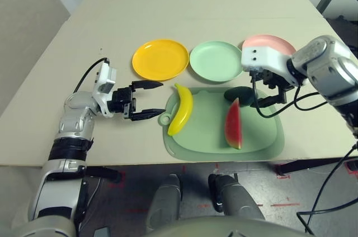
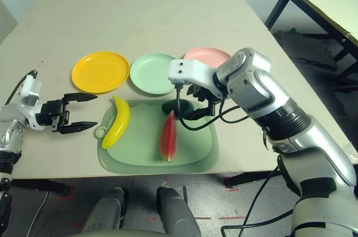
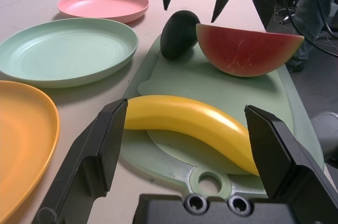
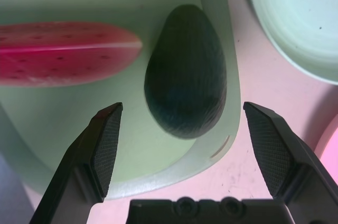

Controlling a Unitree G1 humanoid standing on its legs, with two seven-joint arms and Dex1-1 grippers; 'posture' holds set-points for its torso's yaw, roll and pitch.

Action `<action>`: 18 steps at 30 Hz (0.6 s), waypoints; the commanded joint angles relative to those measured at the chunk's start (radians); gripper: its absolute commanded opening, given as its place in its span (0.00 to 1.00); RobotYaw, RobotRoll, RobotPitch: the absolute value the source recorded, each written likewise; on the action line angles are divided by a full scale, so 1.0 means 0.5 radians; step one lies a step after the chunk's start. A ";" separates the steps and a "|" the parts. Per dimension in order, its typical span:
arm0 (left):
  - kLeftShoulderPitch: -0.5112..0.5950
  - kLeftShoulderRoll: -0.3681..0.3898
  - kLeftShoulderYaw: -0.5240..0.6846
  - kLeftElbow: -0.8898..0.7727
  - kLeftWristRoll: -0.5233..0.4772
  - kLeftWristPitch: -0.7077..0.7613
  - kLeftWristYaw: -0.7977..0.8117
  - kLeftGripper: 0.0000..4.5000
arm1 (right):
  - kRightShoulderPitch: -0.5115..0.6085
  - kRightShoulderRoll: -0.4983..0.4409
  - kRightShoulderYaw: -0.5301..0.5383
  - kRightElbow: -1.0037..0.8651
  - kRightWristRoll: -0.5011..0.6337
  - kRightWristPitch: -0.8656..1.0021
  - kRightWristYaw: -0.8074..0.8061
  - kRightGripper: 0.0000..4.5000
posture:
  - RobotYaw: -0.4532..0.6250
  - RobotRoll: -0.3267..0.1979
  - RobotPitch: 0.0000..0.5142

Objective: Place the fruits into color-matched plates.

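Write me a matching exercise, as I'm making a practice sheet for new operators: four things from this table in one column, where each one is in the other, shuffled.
Things
1. Banana
2. Avocado
3. Pink plate
4. Left claw

Places
A. Off the cutting board, open, just beside its ring-handle end
B. On the board, between the open fingers of the right claw in that arm's wrist view
C. On the board, at its ring-handle end
D. On the table, at the right end of the plate row

Pairs: 1-C, 2-B, 3-D, 4-A
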 commanded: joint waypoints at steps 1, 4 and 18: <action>0.039 0.013 -0.007 -0.016 0.025 -0.012 -0.014 1.00 | -0.015 0.043 0.052 0.094 -0.054 -0.121 -0.045 0.99 | 0.42 0.62 0.33; 0.047 0.020 -0.002 -0.027 0.023 -0.008 -0.013 1.00 | -0.023 0.074 0.048 0.155 -0.079 -0.165 -0.053 0.99 | 0.42 0.62 0.33; 0.053 0.036 0.004 -0.027 0.023 -0.007 0.001 1.00 | 0.029 0.140 0.075 0.186 -0.115 -0.142 -0.035 0.99 | 0.41 0.62 0.34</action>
